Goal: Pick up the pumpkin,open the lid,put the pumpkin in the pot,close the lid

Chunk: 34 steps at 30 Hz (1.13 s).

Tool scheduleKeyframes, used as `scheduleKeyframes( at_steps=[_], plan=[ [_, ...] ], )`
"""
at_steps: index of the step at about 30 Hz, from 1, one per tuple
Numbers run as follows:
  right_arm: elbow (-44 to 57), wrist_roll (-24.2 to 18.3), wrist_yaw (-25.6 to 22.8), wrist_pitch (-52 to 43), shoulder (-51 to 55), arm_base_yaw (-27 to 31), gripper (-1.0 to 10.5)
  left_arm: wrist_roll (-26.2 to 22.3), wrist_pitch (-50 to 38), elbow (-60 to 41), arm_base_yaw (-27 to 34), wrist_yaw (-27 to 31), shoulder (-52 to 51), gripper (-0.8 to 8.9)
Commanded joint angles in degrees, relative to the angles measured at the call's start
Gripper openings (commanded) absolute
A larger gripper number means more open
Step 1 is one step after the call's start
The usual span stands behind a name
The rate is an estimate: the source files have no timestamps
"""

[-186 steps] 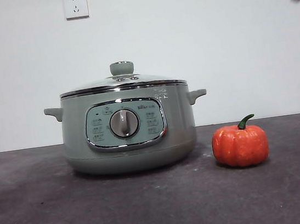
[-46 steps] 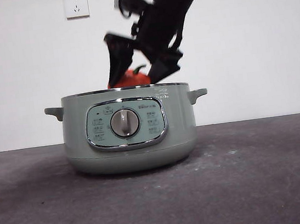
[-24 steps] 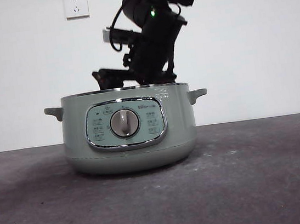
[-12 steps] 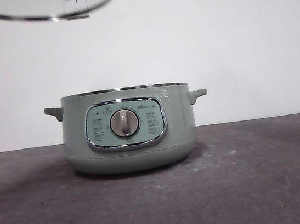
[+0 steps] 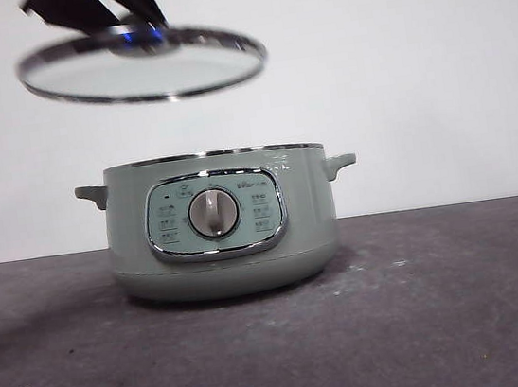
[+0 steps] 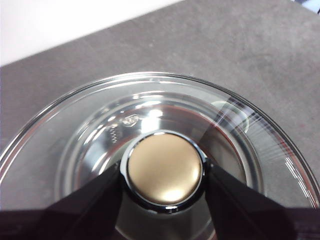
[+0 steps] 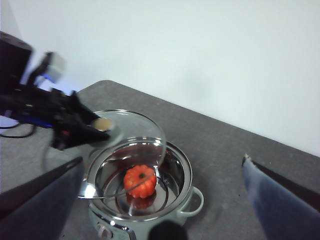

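On the dark grey bench stands the large sage-green electric pot, uncovered, its dial facing front. The small orange ribbed pumpkin sits on the pot's shiny floor. Above and toward one side hangs the round clear glass lid, tilted, the left gripper clamped on its knob. The right gripper hovers high with jaws wide apart, holding nothing.

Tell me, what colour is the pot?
Sage green pot with chrome trim, clearest in the front view.
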<state>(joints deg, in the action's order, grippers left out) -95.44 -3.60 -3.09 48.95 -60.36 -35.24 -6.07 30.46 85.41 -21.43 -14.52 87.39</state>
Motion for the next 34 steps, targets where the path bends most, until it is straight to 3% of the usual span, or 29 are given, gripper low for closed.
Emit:
scheduleKeyframes(
  at_steps=[1, 14, 34],
  plan=[
    [0.11, 0.76, 0.02, 1.07, 0.28, -0.09, 5.9, -0.7, -4.85, 1.22, -1.03, -0.55, 2.14, -0.09],
    [0.11, 0.74, 0.02, 4.74, 0.37, -0.09, 5.9, -0.68, -12.46, 1.22, -2.89, 1.11, 11.06, -0.09],
    [0.11, 0.48, -0.26, 5.79, 0.22, -0.07, 5.9, -0.66, -12.96, 1.22, -3.93, 0.92, 13.9, -0.09]
  ],
)
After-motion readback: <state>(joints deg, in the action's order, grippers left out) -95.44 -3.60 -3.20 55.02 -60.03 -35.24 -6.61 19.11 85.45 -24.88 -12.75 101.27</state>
